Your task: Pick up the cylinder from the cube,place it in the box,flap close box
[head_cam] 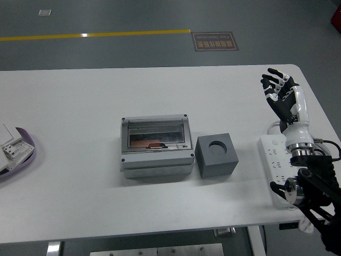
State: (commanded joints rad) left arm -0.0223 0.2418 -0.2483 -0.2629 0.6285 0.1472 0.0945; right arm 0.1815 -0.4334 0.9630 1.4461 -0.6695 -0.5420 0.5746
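A grey box (155,148) with a clear flap lid sits at the table's middle; the lid is down and something orange-brown shows through it. A dark grey cube (216,154) stands just right of the box, its round top hole empty. No cylinder shows on the cube. My right hand (279,90) is raised near the table's right edge, far right of the cube, fingers spread and holding nothing. My left hand is out of view.
A white power strip (275,166) with its cable lies by the right edge under my right forearm. A purple-rimmed tray (21,154) with white parts sits at the left edge.
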